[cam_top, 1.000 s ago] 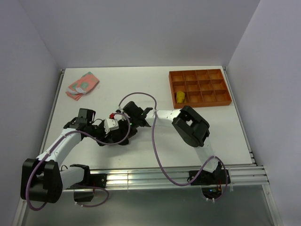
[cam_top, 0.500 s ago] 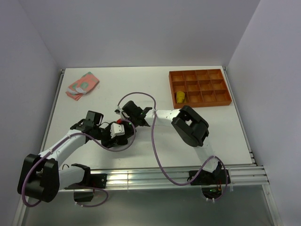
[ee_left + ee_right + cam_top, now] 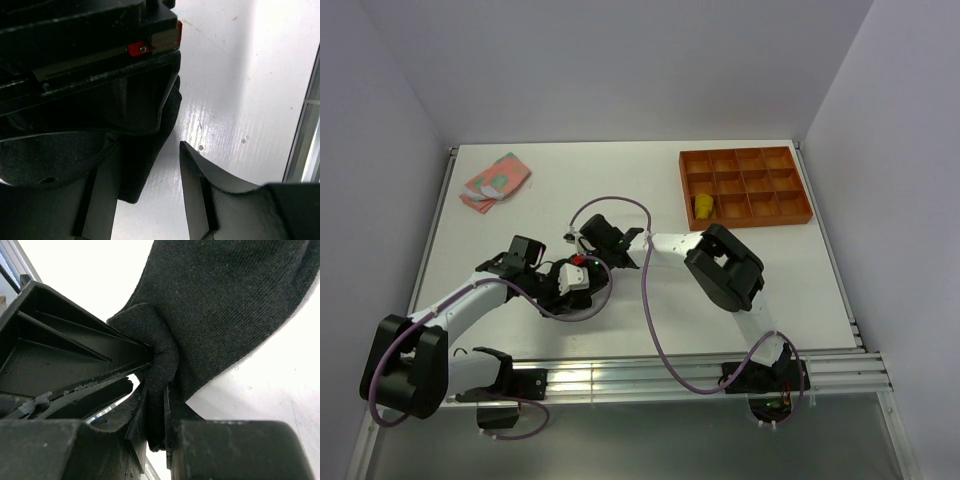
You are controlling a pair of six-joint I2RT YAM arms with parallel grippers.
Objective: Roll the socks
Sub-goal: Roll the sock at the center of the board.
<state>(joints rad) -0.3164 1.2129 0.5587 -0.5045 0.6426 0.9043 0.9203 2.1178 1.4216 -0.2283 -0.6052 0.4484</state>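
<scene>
Seen from above, a pink sock (image 3: 495,180) lies at the far left of the surface (image 3: 620,190), and a yellow sock (image 3: 702,206) sits in an orange tray (image 3: 740,151). At the left wrist, the left fingers (image 3: 200,170) are spread wide, with the edge of a black sock (image 3: 150,145) between them. At the right wrist, the right fingers (image 3: 136,425) are pinched on a fold of it.

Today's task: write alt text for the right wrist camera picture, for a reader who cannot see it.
Close up, the right pincer is clamped on a bunched fold of the black sock. The rest of the sock spreads up and right over the white table.
</scene>
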